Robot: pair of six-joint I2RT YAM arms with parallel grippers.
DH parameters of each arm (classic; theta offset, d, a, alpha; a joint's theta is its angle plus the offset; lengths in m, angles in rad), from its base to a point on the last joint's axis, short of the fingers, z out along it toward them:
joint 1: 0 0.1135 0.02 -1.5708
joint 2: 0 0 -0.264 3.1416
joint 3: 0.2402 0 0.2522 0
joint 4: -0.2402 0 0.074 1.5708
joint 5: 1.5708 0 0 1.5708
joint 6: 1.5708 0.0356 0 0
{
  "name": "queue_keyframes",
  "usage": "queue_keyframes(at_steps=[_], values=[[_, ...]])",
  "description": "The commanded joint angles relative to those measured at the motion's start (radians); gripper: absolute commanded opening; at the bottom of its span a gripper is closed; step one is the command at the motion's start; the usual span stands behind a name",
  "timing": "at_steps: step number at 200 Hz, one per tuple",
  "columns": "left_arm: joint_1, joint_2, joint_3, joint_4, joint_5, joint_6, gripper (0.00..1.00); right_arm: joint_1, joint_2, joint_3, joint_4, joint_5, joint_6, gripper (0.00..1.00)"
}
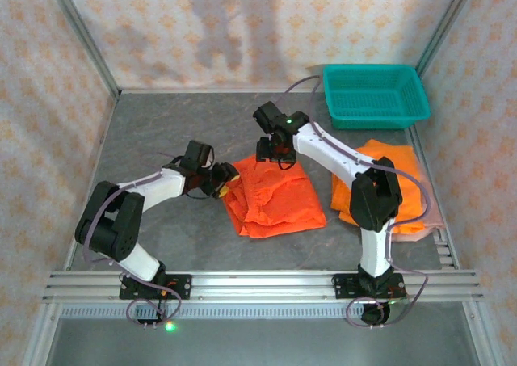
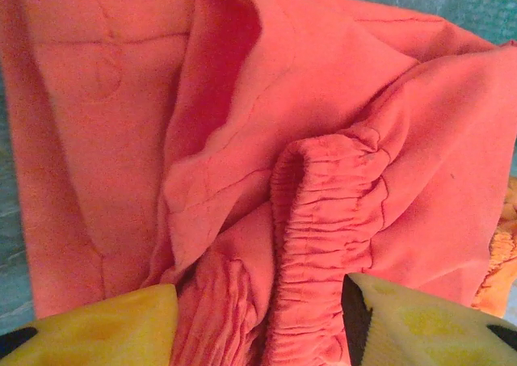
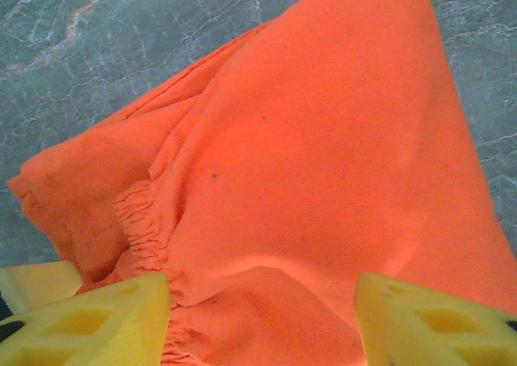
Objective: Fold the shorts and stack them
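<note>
One pair of bright orange shorts [image 1: 277,198] lies rumpled on the table's middle. My left gripper [image 1: 227,174] is at its left edge. In the left wrist view its jaws [image 2: 258,326] stand apart with the gathered elastic waistband [image 2: 331,220] bunched between the yellow fingers [image 2: 105,326]. My right gripper [image 1: 279,157] is at the shorts' far edge, and its jaws [image 3: 262,317] are partly open over a raised fold of the orange cloth [image 3: 323,156]. To the right lies a stack: orange shorts [image 1: 388,172] on a pink-mauve pair [image 1: 430,220].
A teal plastic basket [image 1: 376,95] stands at the back right, beyond the stack. Grey stone-patterned table [image 1: 161,124] stretches to the left and behind the shorts. Patterned walls close in the sides and back. An aluminium rail [image 1: 258,283] runs along the near edge.
</note>
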Motion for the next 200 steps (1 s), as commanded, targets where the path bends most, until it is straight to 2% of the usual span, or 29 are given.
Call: queue_keyframes(at_steps=[1,38,57,97,141,200], values=[[-0.022,0.012,0.026,0.014,0.001,-0.02,0.52,-0.005,0.024,0.003,0.009,-0.002,0.011,0.61],[-0.035,0.018,0.013,-0.008,-0.023,-0.015,0.33,-0.002,0.062,0.026,0.032,-0.053,0.027,0.61],[-0.035,-0.009,0.055,-0.106,-0.067,0.052,0.25,0.007,0.088,0.056,0.02,-0.051,0.019,0.61],[-0.035,-0.091,0.122,-0.282,-0.128,0.195,0.3,0.043,0.123,0.102,-0.034,0.007,-0.015,0.61],[-0.035,-0.131,0.02,-0.235,-0.074,0.255,0.34,0.09,0.171,0.152,-0.086,0.053,-0.041,0.63],[-0.036,-0.068,-0.033,-0.161,-0.01,0.274,0.31,0.123,0.256,0.232,-0.121,0.034,-0.049,0.66]])
